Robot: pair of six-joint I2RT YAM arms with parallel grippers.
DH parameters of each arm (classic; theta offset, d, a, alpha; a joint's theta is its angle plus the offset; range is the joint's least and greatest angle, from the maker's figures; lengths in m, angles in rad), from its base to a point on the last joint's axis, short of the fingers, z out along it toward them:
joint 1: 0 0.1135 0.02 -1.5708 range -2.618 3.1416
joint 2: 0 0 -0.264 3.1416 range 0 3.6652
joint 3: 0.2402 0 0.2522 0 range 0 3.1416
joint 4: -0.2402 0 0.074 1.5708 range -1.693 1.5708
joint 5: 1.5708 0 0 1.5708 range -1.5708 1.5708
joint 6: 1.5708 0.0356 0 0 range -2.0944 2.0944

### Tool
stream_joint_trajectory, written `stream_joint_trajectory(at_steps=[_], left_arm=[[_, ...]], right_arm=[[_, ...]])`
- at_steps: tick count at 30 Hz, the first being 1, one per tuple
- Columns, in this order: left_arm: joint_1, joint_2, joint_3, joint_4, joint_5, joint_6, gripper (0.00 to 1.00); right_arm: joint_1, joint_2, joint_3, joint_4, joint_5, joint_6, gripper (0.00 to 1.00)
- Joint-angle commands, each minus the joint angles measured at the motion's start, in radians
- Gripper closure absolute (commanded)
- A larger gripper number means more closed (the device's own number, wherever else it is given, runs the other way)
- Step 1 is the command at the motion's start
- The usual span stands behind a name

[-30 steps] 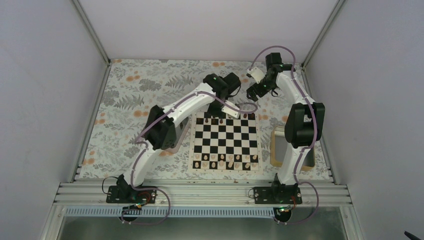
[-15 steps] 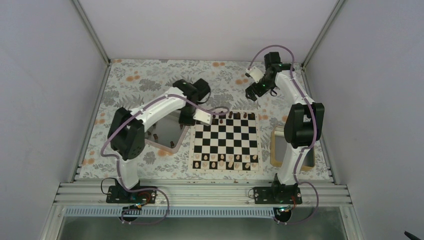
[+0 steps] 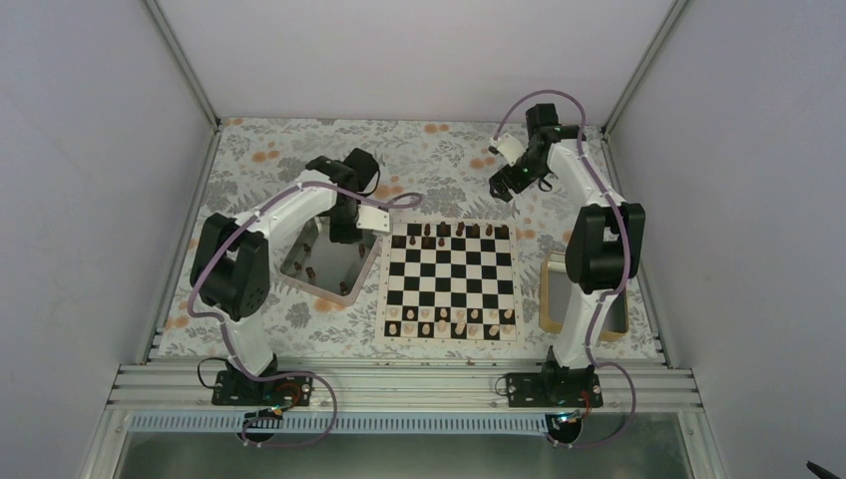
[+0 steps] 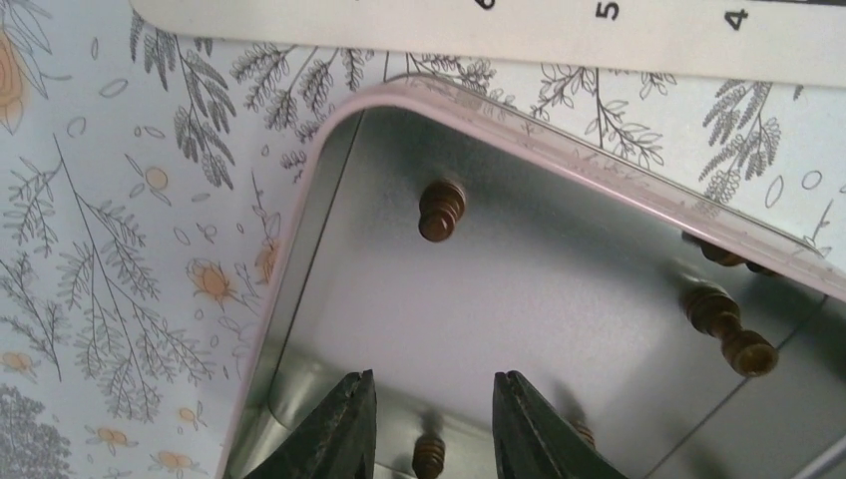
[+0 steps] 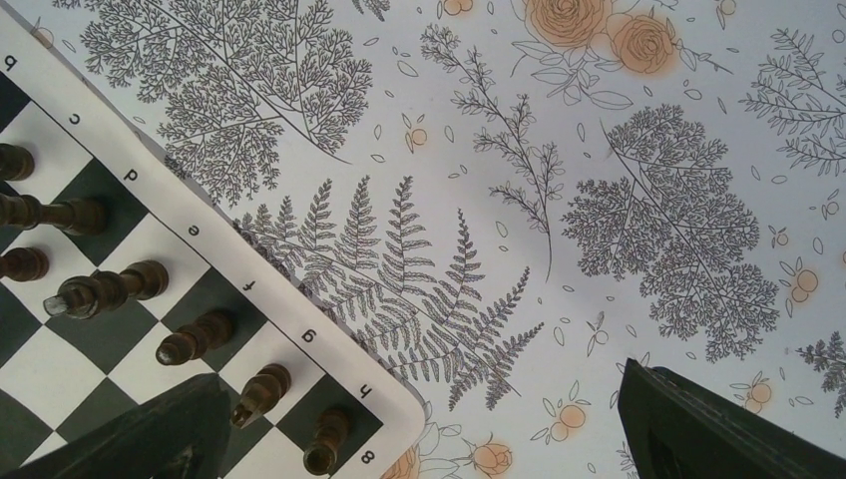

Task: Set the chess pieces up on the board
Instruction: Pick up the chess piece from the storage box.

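Left gripper [image 4: 431, 387] moved over tray [image 4: 559, 289], shiny metal

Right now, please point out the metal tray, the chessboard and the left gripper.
metal tray [image 4: 559, 299]: left wrist view, bare floor.
chessboard [image 3: 451, 282]: top view, a bare middle square.
left gripper [image 4: 431, 389]: left wrist view, midway between its fingertips.

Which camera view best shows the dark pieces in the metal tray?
The left wrist view: it looks into the metal tray, with separate dark pieces plain inside. The top external view shows it small, partly hidden by the left arm; the right wrist view misses it.
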Motion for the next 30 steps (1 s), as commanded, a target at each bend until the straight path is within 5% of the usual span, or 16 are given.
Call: stream_joint_trajectory(at_steps=[1, 30], left_arm=[[0.011, 0.028, -0.008, 0.056, 0.065, 0.028, 0.69], [0.019, 0.177, -0.02, 0.134, 0.139, 0.012, 0.69]], right_arm=[[0.01, 0.024, 0.029, -0.007, 0.014, 0.015, 0.0], [0.007, 0.034, -0.005, 0.006, 0.024, -0.001, 0.0]])
